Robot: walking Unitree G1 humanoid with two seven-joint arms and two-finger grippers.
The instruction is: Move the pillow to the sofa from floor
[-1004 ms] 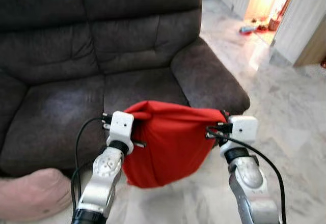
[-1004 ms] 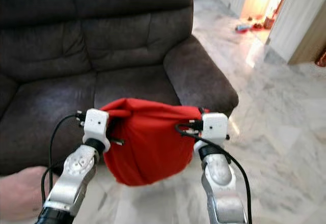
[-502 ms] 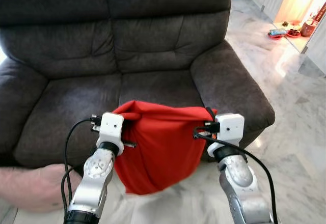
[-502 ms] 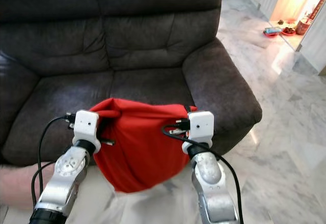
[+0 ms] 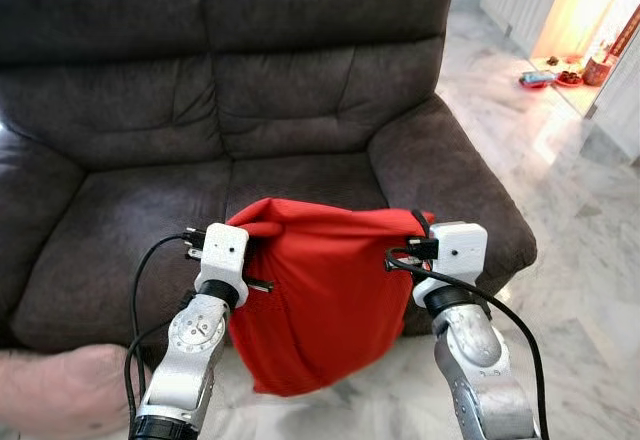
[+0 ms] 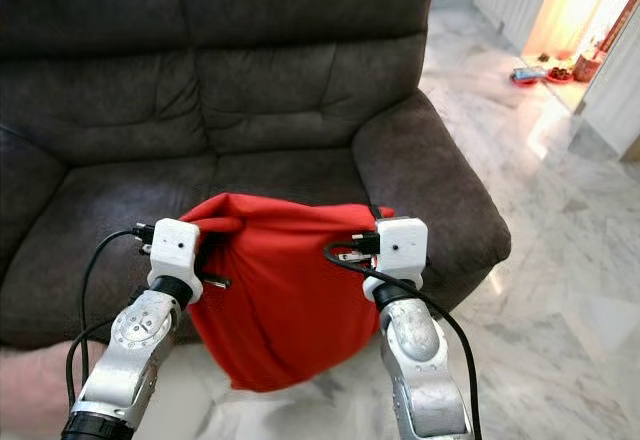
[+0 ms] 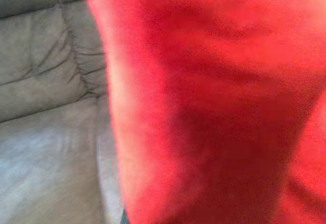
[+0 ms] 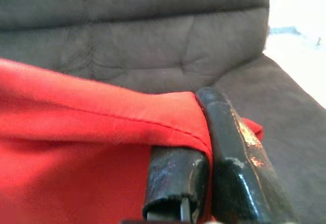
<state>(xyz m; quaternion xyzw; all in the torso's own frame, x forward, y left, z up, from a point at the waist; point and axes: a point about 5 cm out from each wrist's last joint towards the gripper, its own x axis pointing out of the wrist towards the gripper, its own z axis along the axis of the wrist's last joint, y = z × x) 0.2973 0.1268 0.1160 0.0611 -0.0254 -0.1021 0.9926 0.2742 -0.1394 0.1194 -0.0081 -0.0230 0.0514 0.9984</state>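
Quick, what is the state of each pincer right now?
Left pincer: closed on the red pillow's top corner.
Right pincer: closed on the pillow's other top corner.

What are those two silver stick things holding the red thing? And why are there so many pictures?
Those silver sticks are a robot's two arms. The robot has a camera on its head, like two eyes, so two pictures look down at nearly the same scene. The other two pictures come from small cameras on its wrists, very close up.

The red thing is a pillow. The left gripper and the right gripper each hold an upper corner, so it hangs between them, off the floor. In the right wrist picture you can see the black fingers pinching the red cloth.

Ahead stands a dark brown sofa, where the pillow should go. Something pinkish lies low by the sofa; I cannot tell what.
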